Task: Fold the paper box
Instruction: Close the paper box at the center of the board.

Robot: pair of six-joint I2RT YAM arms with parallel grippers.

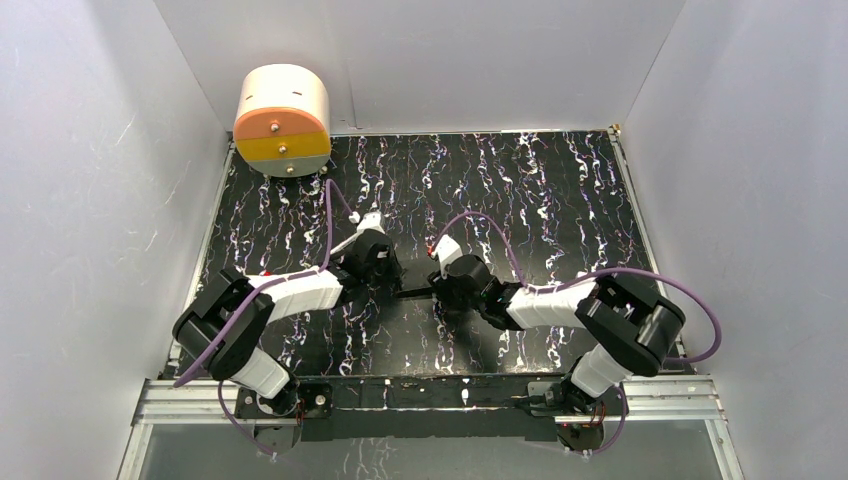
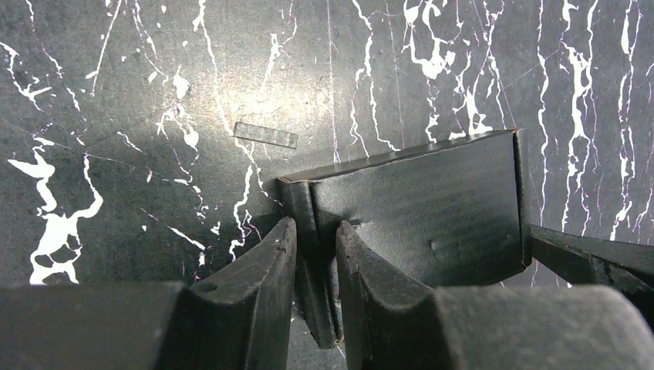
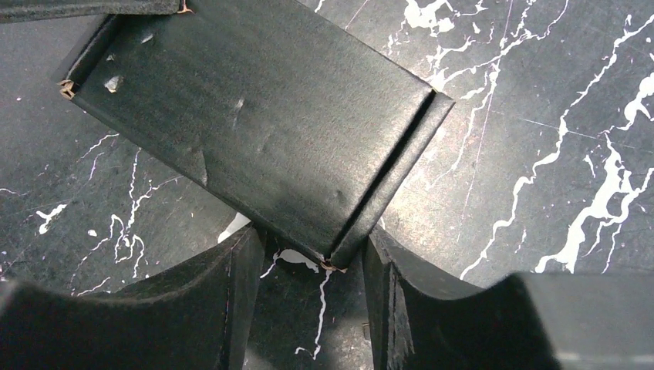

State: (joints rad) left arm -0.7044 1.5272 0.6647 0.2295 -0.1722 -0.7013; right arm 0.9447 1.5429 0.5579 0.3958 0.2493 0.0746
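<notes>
At centre of table (image 1: 560, 200), paper box (image 1: 415, 293): long axis runs 9 to 3 o'clock in the top view, one arm at each end.
Left gripper (image 2: 316, 231): clamped on the box's 9 o'clock end wall.
Right gripper (image 3: 311, 258): fingers apart, astride the 3 o'clock corner and not touching it. I judge this is the nearer free hand for the fold.
</notes>
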